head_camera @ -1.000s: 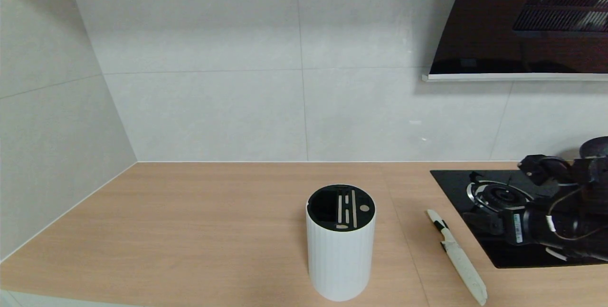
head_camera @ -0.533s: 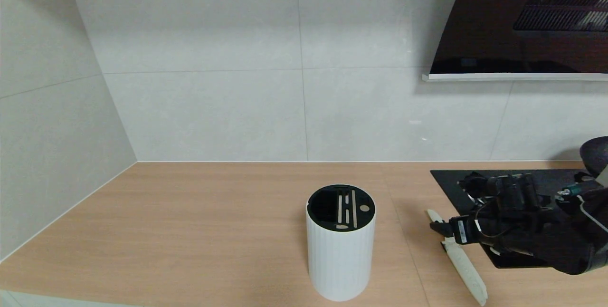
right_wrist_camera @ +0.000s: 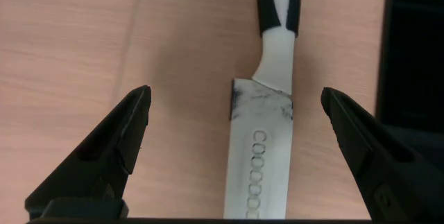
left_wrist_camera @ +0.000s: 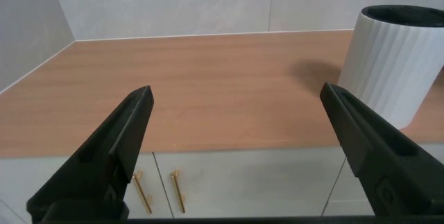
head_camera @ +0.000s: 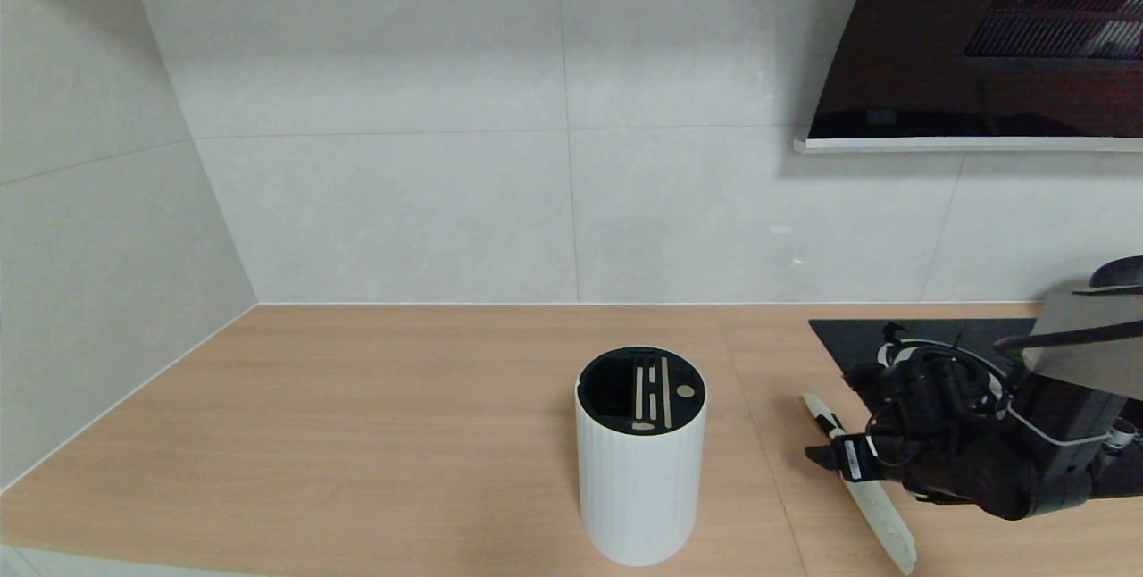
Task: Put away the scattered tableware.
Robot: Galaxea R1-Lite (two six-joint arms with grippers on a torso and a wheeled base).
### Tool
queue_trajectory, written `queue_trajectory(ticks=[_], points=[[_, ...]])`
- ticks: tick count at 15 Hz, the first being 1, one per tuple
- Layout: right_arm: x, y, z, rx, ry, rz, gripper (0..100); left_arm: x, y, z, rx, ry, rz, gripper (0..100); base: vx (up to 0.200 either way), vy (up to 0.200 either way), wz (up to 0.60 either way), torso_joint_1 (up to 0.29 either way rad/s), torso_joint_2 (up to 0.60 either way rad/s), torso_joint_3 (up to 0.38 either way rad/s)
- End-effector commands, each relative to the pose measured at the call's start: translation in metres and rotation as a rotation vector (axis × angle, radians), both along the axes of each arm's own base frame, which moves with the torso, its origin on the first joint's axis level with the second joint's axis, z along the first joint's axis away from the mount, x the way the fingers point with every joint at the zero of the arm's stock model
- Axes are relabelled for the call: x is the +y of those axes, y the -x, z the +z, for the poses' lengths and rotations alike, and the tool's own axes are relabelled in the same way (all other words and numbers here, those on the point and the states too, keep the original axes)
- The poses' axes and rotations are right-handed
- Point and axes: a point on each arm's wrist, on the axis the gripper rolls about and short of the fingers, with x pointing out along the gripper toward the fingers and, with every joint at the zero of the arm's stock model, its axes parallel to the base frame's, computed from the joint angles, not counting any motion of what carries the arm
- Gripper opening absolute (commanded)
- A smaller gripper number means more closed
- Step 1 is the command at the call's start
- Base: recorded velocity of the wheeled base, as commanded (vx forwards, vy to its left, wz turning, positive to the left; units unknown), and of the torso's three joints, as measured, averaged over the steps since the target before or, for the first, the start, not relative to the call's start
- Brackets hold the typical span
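A white knife (head_camera: 880, 514) with black bands on its handle lies flat on the wooden counter (head_camera: 402, 416), to the right of the holder. The holder (head_camera: 640, 470) is a white ribbed cylinder with a black slotted top. My right gripper (head_camera: 844, 461) hangs just above the knife where handle meets blade. In the right wrist view it (right_wrist_camera: 236, 154) is open, with one finger on each side of the knife (right_wrist_camera: 267, 113) and not touching it. My left gripper (left_wrist_camera: 236, 154) is open and holds nothing, low at the counter's front edge, with the holder (left_wrist_camera: 395, 57) ahead of it.
A black hob (head_camera: 857, 340) with a burner is set into the counter right behind the knife. A dark range hood (head_camera: 973, 50) hangs above it. Tiled walls close the back and left. Cabinet doors with gold handles (left_wrist_camera: 177, 189) sit below the counter edge.
My right arm has swung left from over the hob and come down over the knife. The knife and holder have not moved.
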Motion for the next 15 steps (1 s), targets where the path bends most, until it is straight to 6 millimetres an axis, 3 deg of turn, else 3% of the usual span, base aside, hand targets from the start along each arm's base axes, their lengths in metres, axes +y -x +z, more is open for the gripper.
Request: queue_trajectory(ticks=[1,15], points=[[-0.0015,-0.0018,-0.0142,0.032,0.010,-0.010,100,0.0000,0.0001,0.0003,-0.001,0.000,0.000,100,0.000,0.000,0.00,0.000,0.00,0.000],[-0.0047,-0.0016,-0.0211,0.042,0.093,-0.094,100,0.0000,0.0001,0.0003,-0.001,0.000,-0.002,100,0.000,0.000,0.00,0.000,0.00,0.000]])
